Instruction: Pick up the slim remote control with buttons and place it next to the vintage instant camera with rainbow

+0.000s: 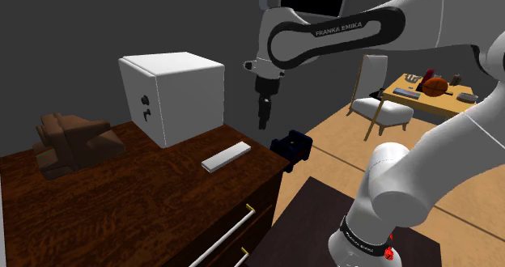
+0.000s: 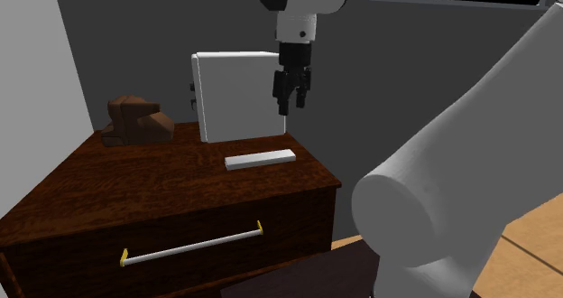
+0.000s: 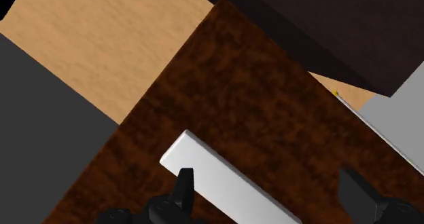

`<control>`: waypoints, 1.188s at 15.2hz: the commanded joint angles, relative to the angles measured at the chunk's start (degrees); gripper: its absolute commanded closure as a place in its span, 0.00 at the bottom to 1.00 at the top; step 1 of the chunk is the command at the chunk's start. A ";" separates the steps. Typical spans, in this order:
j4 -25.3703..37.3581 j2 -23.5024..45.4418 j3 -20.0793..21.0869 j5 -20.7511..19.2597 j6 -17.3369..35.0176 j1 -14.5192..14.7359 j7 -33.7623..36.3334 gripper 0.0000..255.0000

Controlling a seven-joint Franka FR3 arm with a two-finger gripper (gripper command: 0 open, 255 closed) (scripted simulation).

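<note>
A slim, plain pale-grey remote [image 1: 227, 156] [image 2: 260, 160] lies flat on the dark wooden dresser [image 1: 121, 201] [image 2: 135, 183], near the edge on the arm's side. Behind it stands a large white box-shaped thing [image 1: 171, 95] [image 2: 236, 93] with small dark marks on one face. My black gripper [image 1: 264, 121] [image 2: 290, 107] hangs well above the dresser, over the remote's far end, pointing down. In the wrist view the remote [image 3: 224, 182] runs between my fingers [image 3: 183, 187], which stand wide apart around my gripper [image 3: 268, 177]. It is open and holds nothing.
A brown lumpy object [image 1: 69, 144] [image 2: 135, 120] sits at the dresser's far end from the arm. The dresser front has drawers with metal handles [image 2: 191, 245]. A dark blue object [image 1: 293, 144] sits beyond the dresser's edge. A white chair [image 1: 382, 105] and a laden table [image 1: 429, 87] stand far off.
</note>
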 commanded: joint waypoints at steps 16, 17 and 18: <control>3.38 27.19 -2.37 0.83 23.94 7.94 -32.96 0.00; 3.12 27.71 -2.38 0.94 24.73 7.94 -33.04 0.00; 2.87 28.25 -2.39 1.06 25.51 7.93 -33.12 0.00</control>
